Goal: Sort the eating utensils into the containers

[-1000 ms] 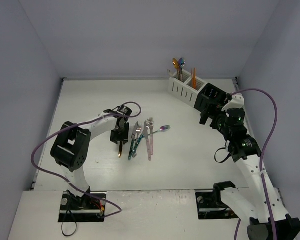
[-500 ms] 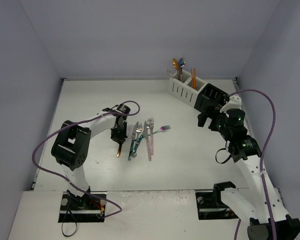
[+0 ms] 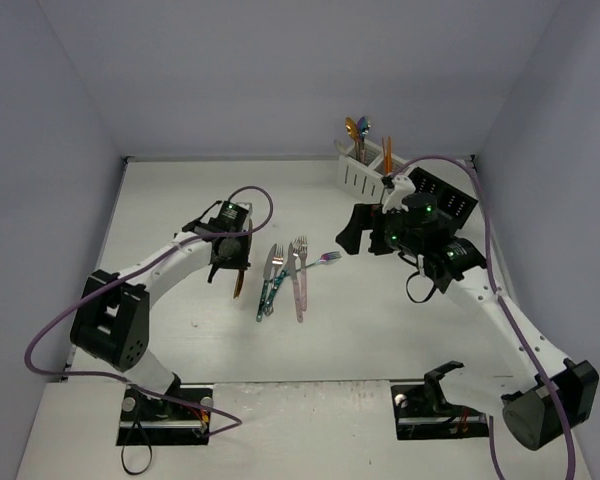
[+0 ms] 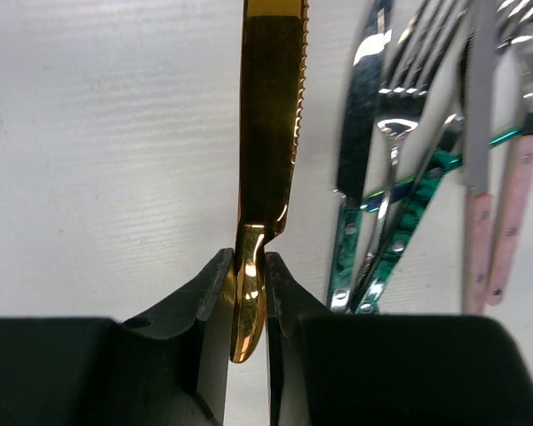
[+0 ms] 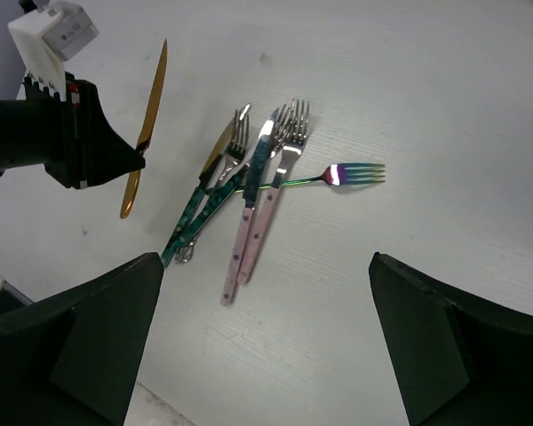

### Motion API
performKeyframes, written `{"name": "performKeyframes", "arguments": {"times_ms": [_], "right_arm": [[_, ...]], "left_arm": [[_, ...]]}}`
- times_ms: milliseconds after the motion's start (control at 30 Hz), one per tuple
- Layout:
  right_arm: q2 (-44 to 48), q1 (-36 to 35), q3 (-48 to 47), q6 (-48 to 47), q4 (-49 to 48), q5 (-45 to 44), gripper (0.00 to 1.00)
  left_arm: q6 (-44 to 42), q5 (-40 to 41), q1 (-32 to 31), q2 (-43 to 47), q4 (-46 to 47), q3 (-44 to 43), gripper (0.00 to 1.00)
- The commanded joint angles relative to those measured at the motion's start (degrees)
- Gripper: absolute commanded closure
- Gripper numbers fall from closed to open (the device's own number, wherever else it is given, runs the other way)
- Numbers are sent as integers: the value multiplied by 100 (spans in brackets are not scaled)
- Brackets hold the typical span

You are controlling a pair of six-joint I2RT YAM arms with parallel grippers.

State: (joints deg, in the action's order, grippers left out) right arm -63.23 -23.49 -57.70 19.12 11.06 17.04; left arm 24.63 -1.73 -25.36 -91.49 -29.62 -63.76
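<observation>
- The gold knife (image 4: 271,115) is pinched by its handle between the closed-in fingers of the left gripper (image 4: 247,266). Its blade points away from the wrist and, judged from the right wrist view, is raised off the table (image 3: 160,200).
- Just beside it, the loose eating utensils (image 3: 283,275) are seen bunched on the white surface. Green-handled and pink-handled pieces overlap, and an iridescent fork (image 5: 351,173) lies across them.
- The right gripper (image 3: 352,232) is held above the far side of that bunch, its jaws spread wide with nothing between them.
- At the far edge the containers (image 3: 375,188) are ranged in a row. The white caddy (image 3: 358,175) has spoons (image 3: 352,128) and a copper-orange piece (image 3: 387,148) standing in it; the black caddy (image 3: 442,196) is partly hidden behind the right arm.
- The step in hand is judged to be the handing of the knife to the right gripper. The grip is taken low on a slim, slick handle, so the pinch should be kept firm. The knife should be brought between the right gripper's open jaws, then released once they have closed on it.
</observation>
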Motion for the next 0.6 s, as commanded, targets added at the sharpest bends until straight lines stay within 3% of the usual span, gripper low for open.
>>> {"name": "performKeyframes", "arguments": {"times_ms": [0,267,567], "right_arm": [[-532,-222,-402,303,-410,429,0],[-1377,-908,-770,530,-1211,541,6],[-2205,-1508,-1406,634,-1780,415,18]], "left_arm": [[-161,-228,11,630,750,169,100],[-299,-745,-140,1628,1746,602,100],[-397,-1128,-567,2103,2241,700,100]]}}
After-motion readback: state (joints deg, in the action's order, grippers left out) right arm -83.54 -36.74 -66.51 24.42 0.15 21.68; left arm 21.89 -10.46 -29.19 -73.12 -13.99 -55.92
